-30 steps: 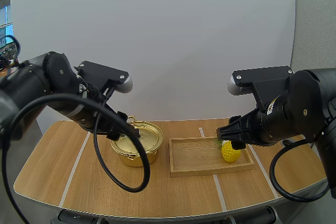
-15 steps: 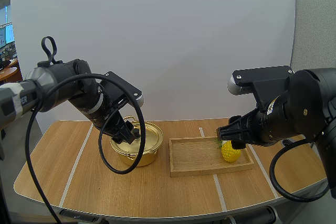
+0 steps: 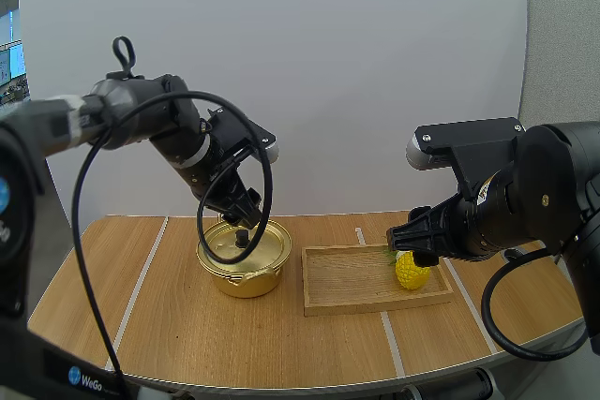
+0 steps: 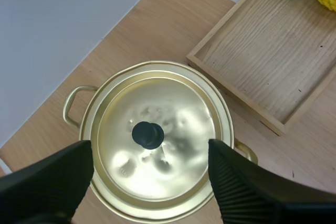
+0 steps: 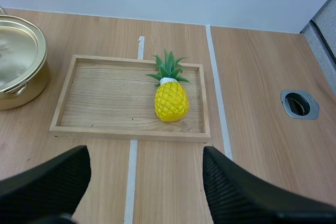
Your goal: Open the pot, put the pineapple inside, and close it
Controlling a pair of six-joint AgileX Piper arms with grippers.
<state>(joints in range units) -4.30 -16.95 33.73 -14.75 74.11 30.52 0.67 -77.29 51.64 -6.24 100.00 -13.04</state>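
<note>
A pale wooden table [image 3: 112, 306] with a rounded front edge fills the lower half of the high view, crossed by a few light strips that run front to back. Behind it rises a plain white wall [image 3: 328, 72], and a grey panel [image 3: 562, 44] stands at the upper right of the frame. A round metal-rimmed hole [image 5: 300, 104] sits in the tabletop, well apart from the tray on its right.

The gold pot [image 3: 246, 274] stands left of centre with its lid [image 4: 157, 140] on, so the inside is hidden. The left gripper [image 4: 150, 153] hangs above the lid, released, its two fingers spread wide on either side of the black knob [image 4: 147, 134] and touching nothing. One looped handle [image 4: 73, 106] shows at the pot's rim; the other is mostly covered by a finger.

The wooden tray [image 3: 347, 283] lies just beside the pot, to its right. The pineapple [image 5: 171, 100] is inside the tray near its right end, green leaves toward the far rim; whether it stands or lies flat is hard to tell. The right gripper [image 5: 145, 156] hovers over the table at the tray's near edge, also spread wide and holding nothing.

In the high view the right arm covers the pineapple's leaves and the tray's far right corner, and both arms are cut off by the frame's edges
</note>
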